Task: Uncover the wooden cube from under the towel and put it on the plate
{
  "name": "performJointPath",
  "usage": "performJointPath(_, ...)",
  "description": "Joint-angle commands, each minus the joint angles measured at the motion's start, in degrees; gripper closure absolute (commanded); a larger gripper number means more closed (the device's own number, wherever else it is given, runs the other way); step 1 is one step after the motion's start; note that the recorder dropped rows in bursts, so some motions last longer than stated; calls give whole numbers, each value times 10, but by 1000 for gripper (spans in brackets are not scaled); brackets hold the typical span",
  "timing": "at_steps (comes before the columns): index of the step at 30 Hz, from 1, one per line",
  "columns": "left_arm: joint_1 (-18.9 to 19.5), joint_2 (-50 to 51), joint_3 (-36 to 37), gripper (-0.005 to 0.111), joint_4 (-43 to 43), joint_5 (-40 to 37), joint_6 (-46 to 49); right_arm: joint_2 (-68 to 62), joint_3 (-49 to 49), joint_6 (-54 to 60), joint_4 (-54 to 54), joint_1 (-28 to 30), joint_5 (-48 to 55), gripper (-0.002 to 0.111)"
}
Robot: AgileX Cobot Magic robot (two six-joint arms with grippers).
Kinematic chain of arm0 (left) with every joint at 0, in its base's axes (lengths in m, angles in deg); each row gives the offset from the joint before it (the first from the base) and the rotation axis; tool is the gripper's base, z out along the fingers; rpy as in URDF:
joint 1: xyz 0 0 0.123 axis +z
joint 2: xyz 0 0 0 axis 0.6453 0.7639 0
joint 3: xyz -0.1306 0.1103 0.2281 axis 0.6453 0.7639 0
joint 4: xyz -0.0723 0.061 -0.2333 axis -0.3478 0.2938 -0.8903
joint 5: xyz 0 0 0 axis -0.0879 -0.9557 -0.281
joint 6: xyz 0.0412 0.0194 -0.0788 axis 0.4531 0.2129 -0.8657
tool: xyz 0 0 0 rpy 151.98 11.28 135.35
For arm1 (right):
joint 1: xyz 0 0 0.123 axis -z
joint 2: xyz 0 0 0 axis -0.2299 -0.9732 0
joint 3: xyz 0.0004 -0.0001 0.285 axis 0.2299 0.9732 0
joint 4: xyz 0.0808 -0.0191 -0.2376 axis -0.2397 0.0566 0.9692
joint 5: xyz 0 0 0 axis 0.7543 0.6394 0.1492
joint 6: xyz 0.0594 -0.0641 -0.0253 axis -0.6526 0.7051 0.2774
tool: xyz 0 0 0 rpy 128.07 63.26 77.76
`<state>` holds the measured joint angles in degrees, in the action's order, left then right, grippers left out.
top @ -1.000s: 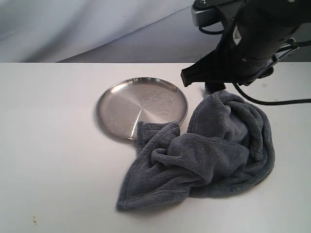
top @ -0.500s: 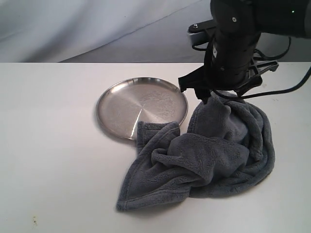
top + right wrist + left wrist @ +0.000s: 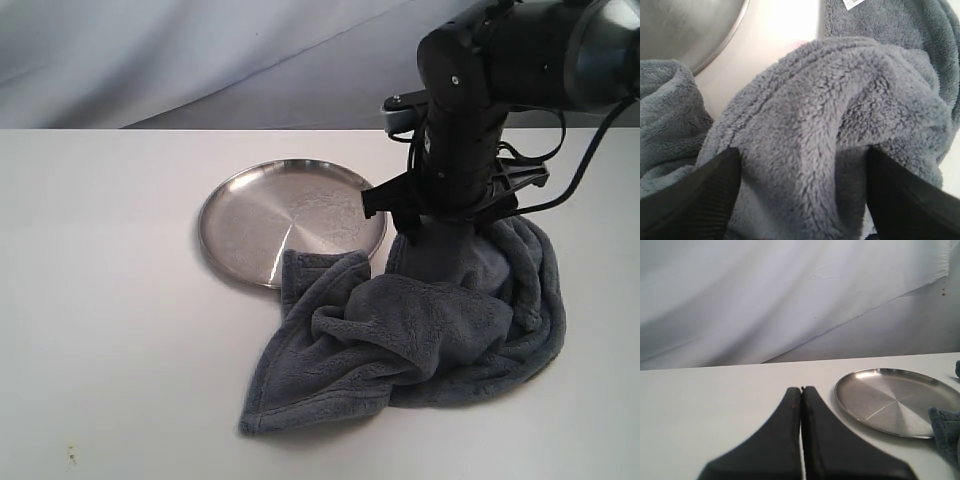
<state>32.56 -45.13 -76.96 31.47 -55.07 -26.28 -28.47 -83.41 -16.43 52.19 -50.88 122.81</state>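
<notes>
Along the near edge the tabletop (image 3: 110, 380) is bare, most of all at the near left corner, so a pulled cloth has room there. The near hem of the towel (image 3: 420, 340) lies close to that edge, and I judge this the first risk: a drag in that direction may bring the cloth, and what is under it, over the edge. The wooden cube does not show in any view; I suppose it is hidden inside the crumpled heap, right of the middle. On the far part of the heap the right gripper (image 3: 800, 167) stands with its jaws spread on both sides of a thick fold, not closed on it. If it takes only loose fleece, the fold may slip out; if it lifts fast, the cube may roll away or strike the plate (image 3: 255, 215). One towel corner lies over the plate's near rim, so a pull could shift the plate also. The left gripper (image 3: 801, 392), jaws pressed together and holding nothing, is out of the exterior view
</notes>
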Motion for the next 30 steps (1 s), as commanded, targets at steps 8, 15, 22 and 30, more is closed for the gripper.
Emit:
performJointPath(8, -3, -2, 3, 107, -1, 0, -1, -16, -1, 5, 5, 4, 6, 79)
performJointPath(15, -3, -2, 3, 107, -1, 0, -1, -6, -1, 9, 8, 4, 9, 108)
performJointPath(22, -3, -2, 3, 107, -1, 0, -1, 34, -1, 24, 8, 4, 18, 108)
performJointPath(30, -3, -2, 3, 107, -1, 0, -1, 99, -1, 35, 8, 4, 46, 108)
